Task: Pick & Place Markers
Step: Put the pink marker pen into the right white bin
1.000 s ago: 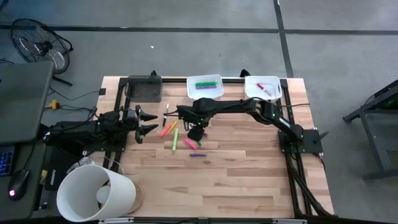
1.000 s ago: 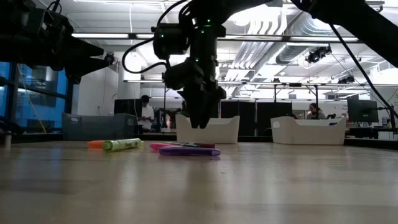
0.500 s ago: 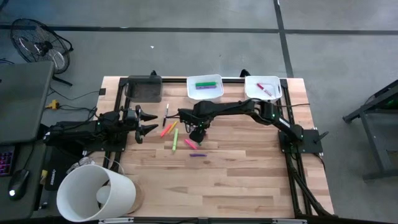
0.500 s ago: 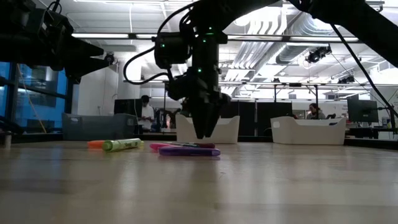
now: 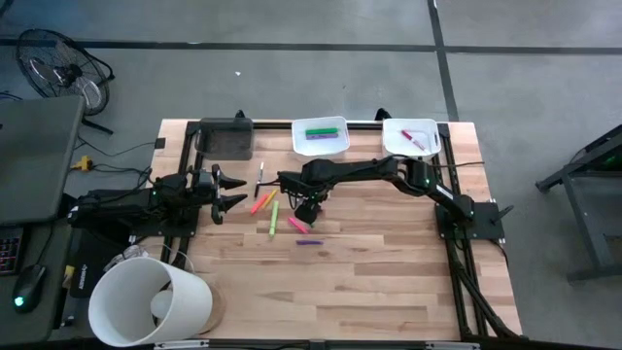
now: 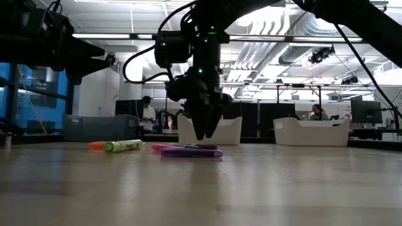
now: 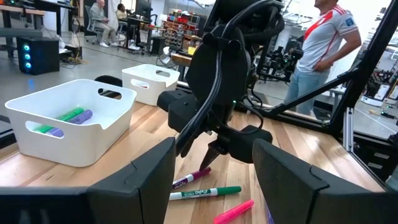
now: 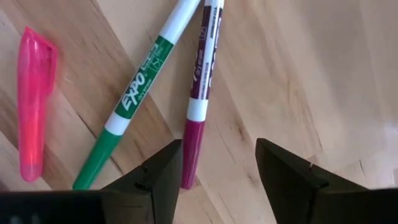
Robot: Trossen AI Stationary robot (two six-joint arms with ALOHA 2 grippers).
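Several markers lie loose on the table's middle: a green Expo marker (image 8: pixel 143 93), a white marker with a magenta cap (image 8: pixel 199 99) and a pink highlighter (image 8: pixel 34 102) show in the right wrist view. In the low view a yellow-green one (image 6: pixel 125 145) and a purple one (image 6: pixel 191 152) lie flat. My right gripper (image 5: pixel 306 208) (image 6: pixel 204 133) points down, open, just above the magenta-capped marker, whose cap end lies between the fingers, close to one of them. My left gripper (image 5: pixel 231 190) waits open near the table's left edge.
Two white trays stand at the far edge: one (image 5: pixel 321 148) holds a green and a purple marker, the other (image 5: pixel 398 141) a red one. A dark tray (image 5: pixel 225 138) sits far left. A white bucket (image 5: pixel 151 301) stands at the near-left corner. A person (image 7: pixel 323 43) stands beyond the table.
My right gripper has come down toward the table over the markers, then held there with its fingertips just above the wood. The markers have stayed where they were.
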